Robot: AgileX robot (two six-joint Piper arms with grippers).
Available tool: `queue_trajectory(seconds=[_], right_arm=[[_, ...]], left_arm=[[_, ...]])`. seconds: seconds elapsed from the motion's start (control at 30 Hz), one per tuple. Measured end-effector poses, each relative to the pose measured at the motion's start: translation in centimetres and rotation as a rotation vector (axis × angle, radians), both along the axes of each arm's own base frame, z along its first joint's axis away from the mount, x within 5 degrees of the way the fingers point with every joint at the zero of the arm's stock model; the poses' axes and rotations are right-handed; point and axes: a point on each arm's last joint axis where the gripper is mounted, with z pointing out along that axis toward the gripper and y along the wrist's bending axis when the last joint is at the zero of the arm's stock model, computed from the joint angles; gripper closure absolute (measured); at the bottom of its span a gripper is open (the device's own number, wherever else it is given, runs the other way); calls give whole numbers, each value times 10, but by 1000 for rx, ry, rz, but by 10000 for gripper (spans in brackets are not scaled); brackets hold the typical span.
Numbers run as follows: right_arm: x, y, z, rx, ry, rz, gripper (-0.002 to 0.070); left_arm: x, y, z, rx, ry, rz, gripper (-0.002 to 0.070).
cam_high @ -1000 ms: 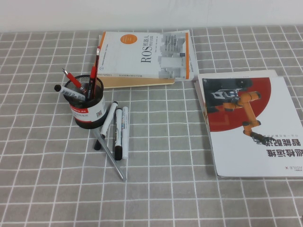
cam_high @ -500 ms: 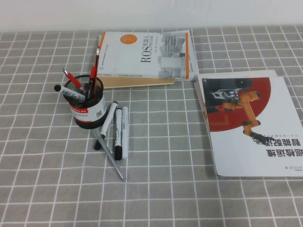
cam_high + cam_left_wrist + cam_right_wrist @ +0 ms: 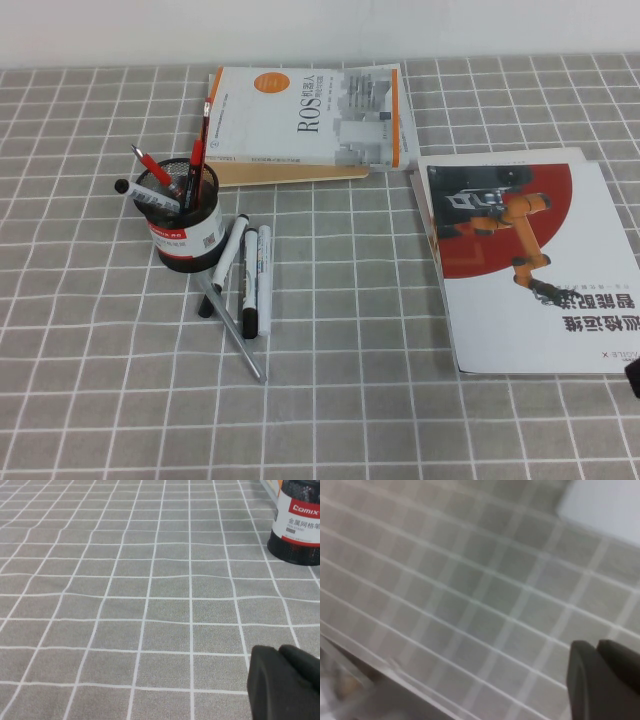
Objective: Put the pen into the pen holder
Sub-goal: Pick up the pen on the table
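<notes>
Both grippers' fingers are closed. The left gripper (image 3: 285, 682) shows only in its wrist view, over bare cloth (image 3: 150, 605), with the pen holder (image 3: 299, 522) ahead. The right gripper (image 3: 634, 378) peeks in at the high view's right edge, beside a red-and-white book (image 3: 520, 260). The pen (image 3: 236, 330) lies on the cloth before the holder, among three markers (image 3: 250, 285). Another book (image 3: 305, 120) lies behind.
</notes>
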Motion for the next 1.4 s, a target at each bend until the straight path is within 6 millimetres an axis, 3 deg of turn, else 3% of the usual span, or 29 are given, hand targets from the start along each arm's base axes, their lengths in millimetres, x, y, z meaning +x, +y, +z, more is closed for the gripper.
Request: queue_trajectory(seconds=[0.23,0.37,0.57,0.8,1.03,1.3,1.4], right_arm=[[29,39,1,-266,39,62,689],[60,69,3,-358,13,87,689],[112,114,-1,-384,2,119,689],[161,182,-22,-420,-54,214,689],[175,248,-42,-424,-125,309,689],[165,292,-65,-432,-143,409,680],[159,301,-76,-447,-138,463,615]], left_arm=[[0,0,0,0,0,0,680],[0,0,0,0,0,0,680],[0,0,0,0,0,0,680],[0,0,0,0,0,0,680],[0,0,0,0,0,0,680],[0,0,0,0,0,0,680],[0,0,0,0,0,0,680]])
